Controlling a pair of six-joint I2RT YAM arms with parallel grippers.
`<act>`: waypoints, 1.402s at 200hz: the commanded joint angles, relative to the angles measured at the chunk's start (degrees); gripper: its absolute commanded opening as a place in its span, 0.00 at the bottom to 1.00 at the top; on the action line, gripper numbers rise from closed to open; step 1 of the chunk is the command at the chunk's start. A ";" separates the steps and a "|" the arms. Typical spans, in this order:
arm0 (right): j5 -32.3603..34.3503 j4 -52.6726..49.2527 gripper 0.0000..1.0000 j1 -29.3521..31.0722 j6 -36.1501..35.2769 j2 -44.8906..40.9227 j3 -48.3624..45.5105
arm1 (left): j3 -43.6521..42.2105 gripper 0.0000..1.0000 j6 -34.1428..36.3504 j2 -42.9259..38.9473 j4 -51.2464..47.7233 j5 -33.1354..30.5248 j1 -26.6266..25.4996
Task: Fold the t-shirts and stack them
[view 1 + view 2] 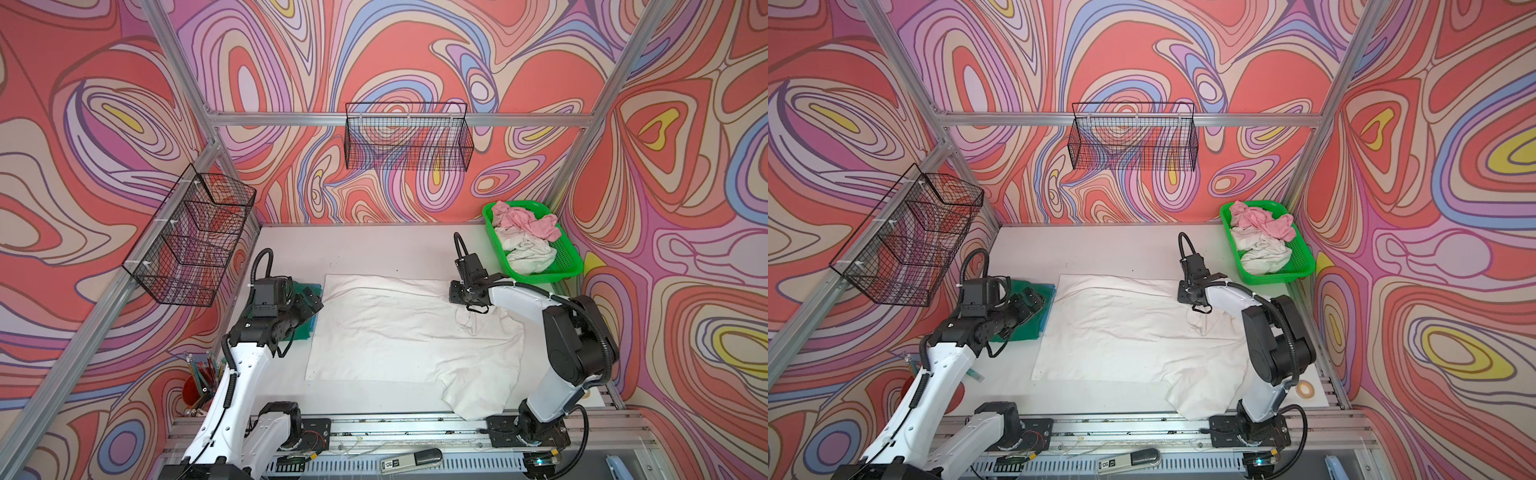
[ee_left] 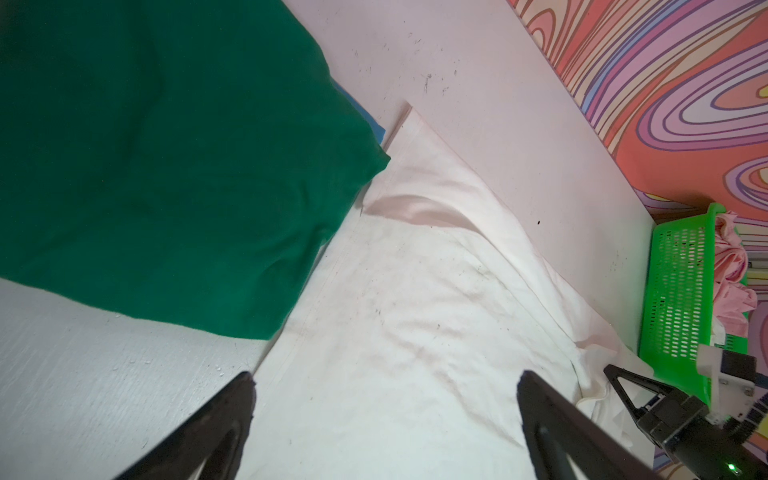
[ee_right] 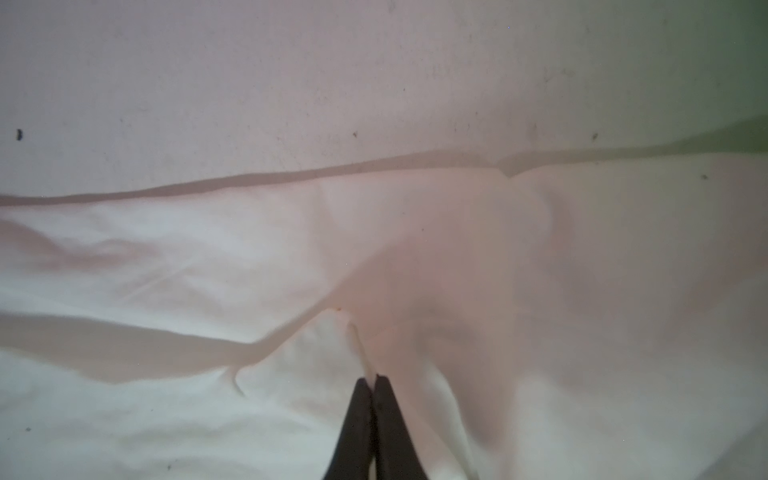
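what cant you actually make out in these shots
Dark green t-shirt: the left arm covers most of it in both top views; the frame edge crops it in the left wrist view.
Blue edge under it, left wrist view: too little shows to name.
Pink and off-white shirts in the green basket: crumpled together, count unclear.
Right gripper, shut on the white t-shirt: right wrist view is blurred, amount of cloth pinched unclear.

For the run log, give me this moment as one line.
white t-shirt: spread on table; right gripper: pinching its cloth; left gripper: open, near dark green t-shirt
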 commanded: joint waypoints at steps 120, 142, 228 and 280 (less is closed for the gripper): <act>5.33 -7.62 0.00 14.34 -1.81 -11.03 -10.24 | -0.58 1.00 -0.18 -0.34 -1.43 -0.64 0.91; 6.44 -8.74 0.00 15.98 -1.52 -11.85 -10.53 | -0.41 1.00 -0.18 0.02 -1.61 -0.79 0.91; 14.69 -18.34 0.50 17.19 8.55 -19.21 -9.63 | -0.31 1.00 -0.44 0.85 -1.78 -0.34 1.09; 10.28 -13.78 0.46 17.19 13.16 -17.12 -16.10 | -0.14 1.00 -0.32 0.89 -1.77 0.06 1.18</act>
